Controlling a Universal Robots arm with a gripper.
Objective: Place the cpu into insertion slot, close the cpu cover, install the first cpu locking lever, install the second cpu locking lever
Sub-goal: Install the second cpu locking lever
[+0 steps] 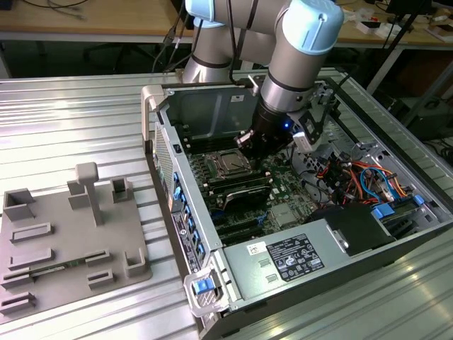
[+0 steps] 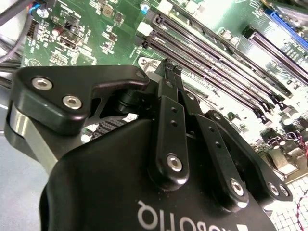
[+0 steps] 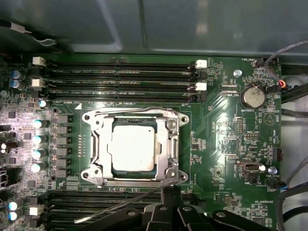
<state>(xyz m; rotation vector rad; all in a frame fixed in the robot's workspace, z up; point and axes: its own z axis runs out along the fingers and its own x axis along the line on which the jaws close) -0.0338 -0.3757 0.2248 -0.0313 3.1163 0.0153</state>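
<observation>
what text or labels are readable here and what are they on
white label on the grey box: print too small to read
green circuit board: white markings too small to read
gripper: white lettering on its body, upside down and cut off, not readable

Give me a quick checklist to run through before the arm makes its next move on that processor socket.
1. The cpu sits flat in the insertion slot: ok.
2. The cpu cover is down over the chip: ok, it frames the chip in the first wrist view.
3. Both locking levers latched: cannot tell; a thin lever angles out beside the socket.
4. The gripper is free of load: ok, fingers together, nothing between them.
5. The gripper tip's gap above the motherboard: cannot tell.
</observation>
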